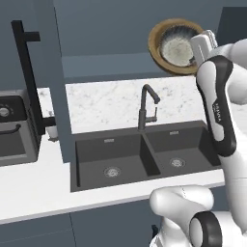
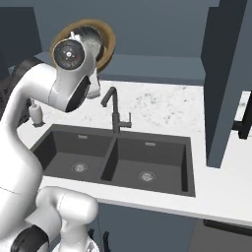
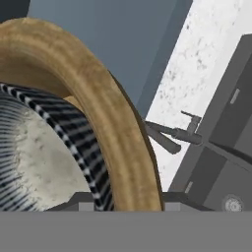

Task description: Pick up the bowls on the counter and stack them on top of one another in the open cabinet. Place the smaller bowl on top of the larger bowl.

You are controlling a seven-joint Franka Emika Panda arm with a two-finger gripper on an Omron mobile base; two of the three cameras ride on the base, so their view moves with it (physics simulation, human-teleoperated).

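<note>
A dark double sink (image 1: 144, 157) is set into the white marble surface (image 1: 34, 185), nearest the robot's base. A black faucet (image 1: 147, 108) rises behind the sink's centre divider. Left of the sink, an open cabinet door (image 1: 53, 82) with a long black bar handle (image 1: 26, 72) hangs down in front of the surface and hides part of it. A small white dispenser (image 2: 35, 113) stands at the sink's back left corner, half covered by the open cabinet door.

Above and behind the faucet, the larger bowl (image 1: 157, 43) sits tipped toward the cameras, high against the blue-grey wall, with the smaller bowl (image 1: 176, 48) nested inside it, pale speckled inside showing. Whether they rest on a shelf cannot be told.

The pincer (image 1: 205, 46) is at the bowls' right edge in the left base view, largely hidden by the wrist. In the hand view the bowl rims rise directly ahead, the fingertips in sight at the bottom; whether it is spread or pinching a rim cannot be told.
</note>
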